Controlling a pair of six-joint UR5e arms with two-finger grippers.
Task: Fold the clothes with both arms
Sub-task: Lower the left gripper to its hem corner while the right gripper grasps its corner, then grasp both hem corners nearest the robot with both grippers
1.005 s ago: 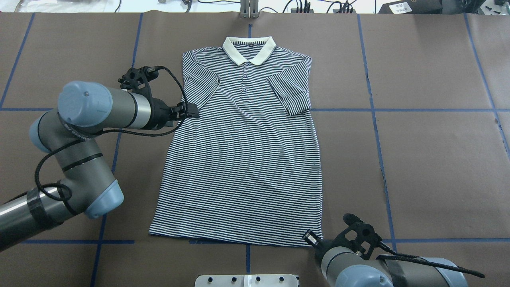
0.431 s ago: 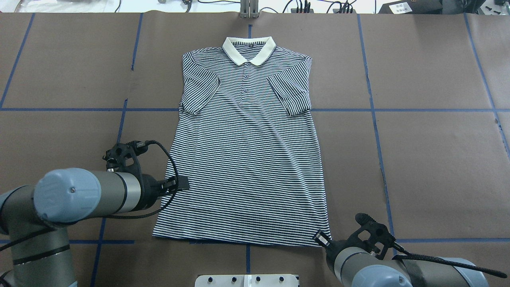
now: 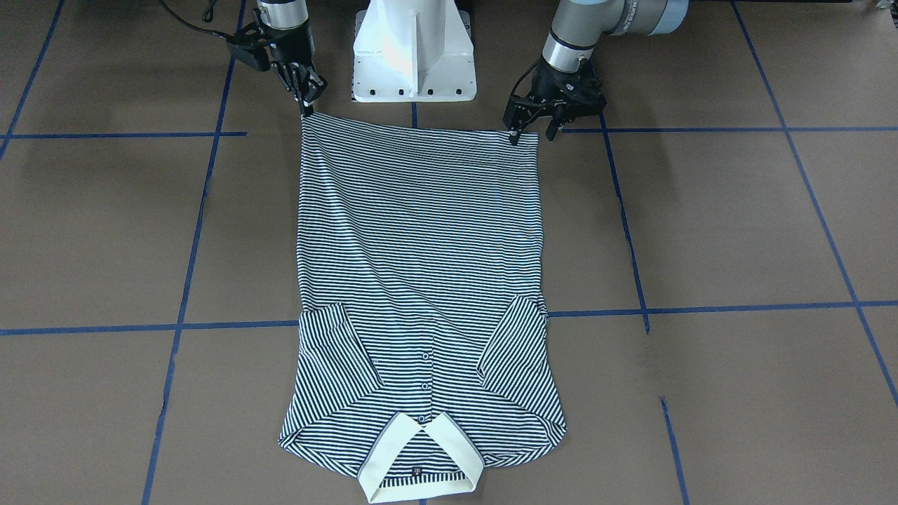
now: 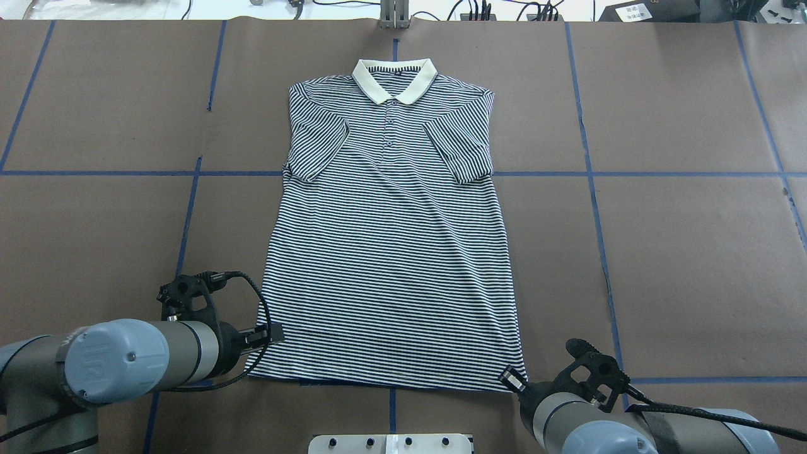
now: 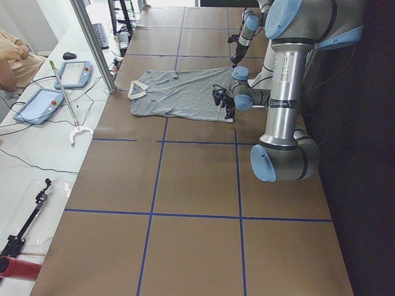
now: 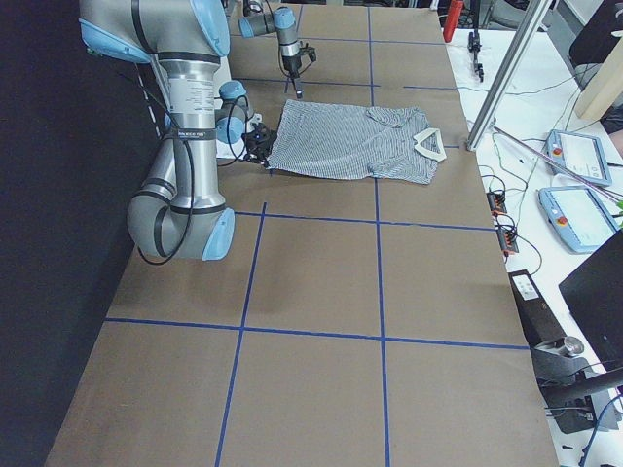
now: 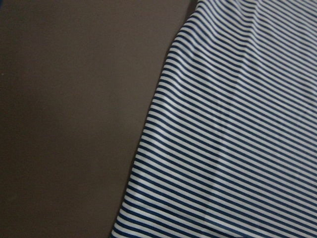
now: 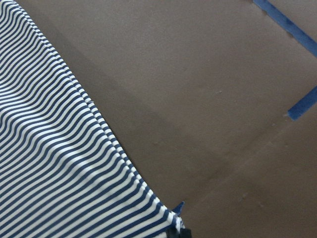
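Observation:
The striped polo shirt (image 4: 391, 252) lies flat, face up, cream collar (image 4: 394, 81) at the far side, both sleeves folded inward. It also shows in the front view (image 3: 421, 245). My left gripper (image 4: 272, 332) is open, its fingers (image 3: 513, 135) astride the hem's near-left corner; its wrist view shows only the shirt's side edge (image 7: 237, 124). My right gripper (image 4: 509, 378) sits at the near-right hem corner and looks shut on it (image 3: 307, 105). The right wrist view shows that corner (image 8: 168, 218) at a black fingertip (image 8: 178, 233).
The white pedestal base (image 3: 414, 49) stands just on the near side of the hem. Blue tape lines (image 4: 592, 173) cross the brown table cover (image 4: 693, 265). A metal post (image 4: 394, 16) stands at the far edge, with cables and teach pendants (image 6: 574, 156) beyond it.
My left arm has swept from the shirt's left sleeve down to the near-left hem corner. My right gripper has shifted slightly outward and the near-right hem corner went with it.

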